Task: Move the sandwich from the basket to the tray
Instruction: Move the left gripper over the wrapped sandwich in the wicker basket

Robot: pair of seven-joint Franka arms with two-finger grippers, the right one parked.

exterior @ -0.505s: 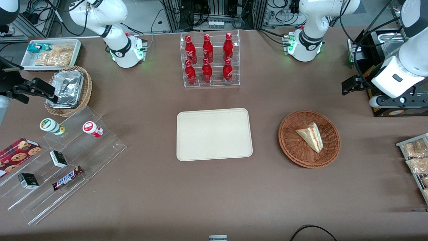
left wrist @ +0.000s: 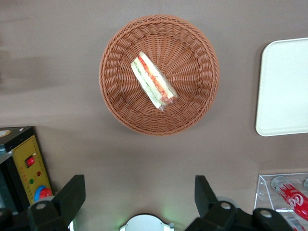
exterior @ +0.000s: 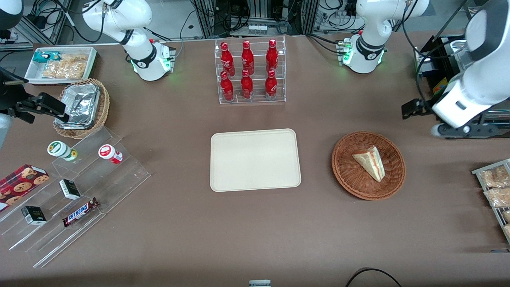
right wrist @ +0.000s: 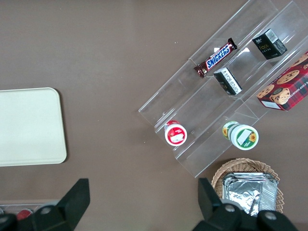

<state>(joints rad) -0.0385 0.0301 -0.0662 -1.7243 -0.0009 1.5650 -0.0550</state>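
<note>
We see the left arm's white, rounded forearm reaching in from the working arm's end of the table, its wrist bent downward and held high above the brown table cloth [exterior: 179, 239]. Its black two-finger gripper [left wrist: 138, 197] hangs in the air, well apart from the round, reddish-brown woven wicker basket [exterior: 345, 171] and farther from the front camera than it. In the wrist view the two dark fingers [left wrist: 72, 195] stand spread wide with only bare cloth between them, so the jaws are fully open and hold nothing.

The small triangular sandwich of pale bread in clear wrap [exterior: 370, 161] lies in the basket, near its middle, resting on one flat face. Its cut edge shows thin red and green filling layers, and the wrap looks glossy. The basket's wall is made of tight concentric rows of weave with a braided rim, shallow and bowl-shaped.

The flat rectangular cream-beige tray [exterior: 255, 160] sits on the cloth beside the basket, toward the parked arm's end, well apart from it. Its surface is matte and smooth, with rounded corners and a low raised rim, and nothing rests on it.

Farther from the front camera than the tray stands a clear acrylic stepped rack [exterior: 252, 97] holding six shiny red bottles [exterior: 247, 84] upright in two rows.
</note>
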